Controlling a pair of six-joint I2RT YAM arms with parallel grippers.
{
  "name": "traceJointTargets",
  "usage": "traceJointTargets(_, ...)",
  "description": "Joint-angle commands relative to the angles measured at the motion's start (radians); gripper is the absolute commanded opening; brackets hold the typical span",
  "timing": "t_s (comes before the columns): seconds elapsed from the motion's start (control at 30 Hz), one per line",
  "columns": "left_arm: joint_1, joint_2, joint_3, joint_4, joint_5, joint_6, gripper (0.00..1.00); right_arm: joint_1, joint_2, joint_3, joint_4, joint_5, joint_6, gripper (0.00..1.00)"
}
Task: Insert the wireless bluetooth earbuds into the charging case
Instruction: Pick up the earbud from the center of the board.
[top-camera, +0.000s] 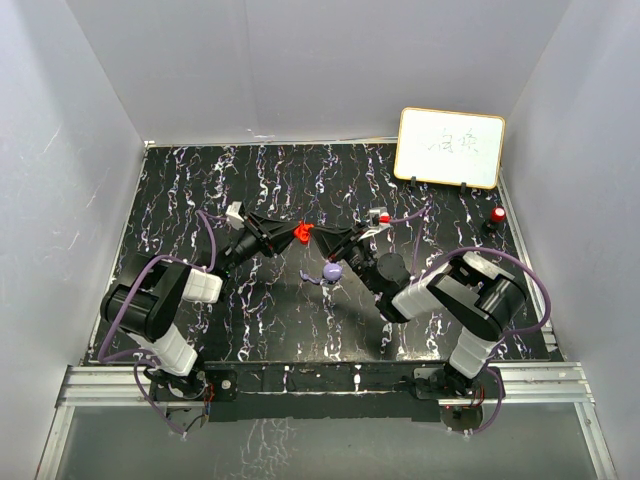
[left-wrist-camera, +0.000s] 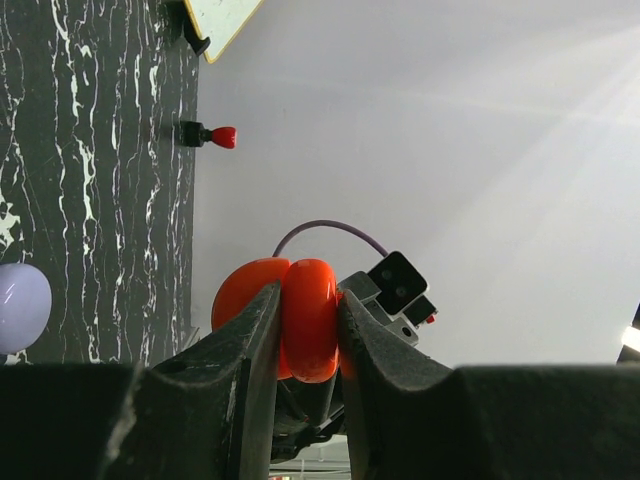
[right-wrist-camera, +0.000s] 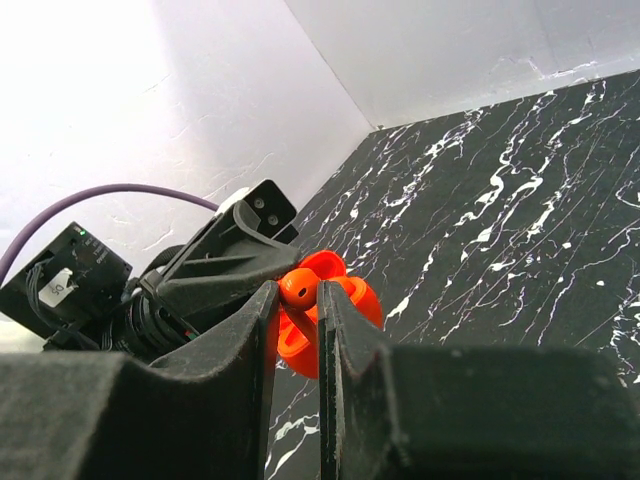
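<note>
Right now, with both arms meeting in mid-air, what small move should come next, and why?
Probably ease the right gripper forward to seat the red earbud in the red case: the earbud is pinched in its jaws right at the open case, which the left gripper holds.

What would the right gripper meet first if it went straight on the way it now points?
The red charging case clamped by the left gripper, directly ahead. The red earbud held by the right gripper would reach it first; it may already touch.
</note>
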Motion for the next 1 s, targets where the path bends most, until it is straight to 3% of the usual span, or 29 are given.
traceJointTargets(0.0, -0.005, -0.002, -0.010, 0.153, -0.003, -0.006, 0.00, -0.005, -0.036, 0.034, 0.338, 0.019, -0.019, 0.00)
traceJointTargets(0.97, -0.027, 0.021, 0.034, 0.167, -0.009, -0.016, 0.00, -0.005, -0.005, 0.054, 0.337, 0.008, 0.021, 0.00)
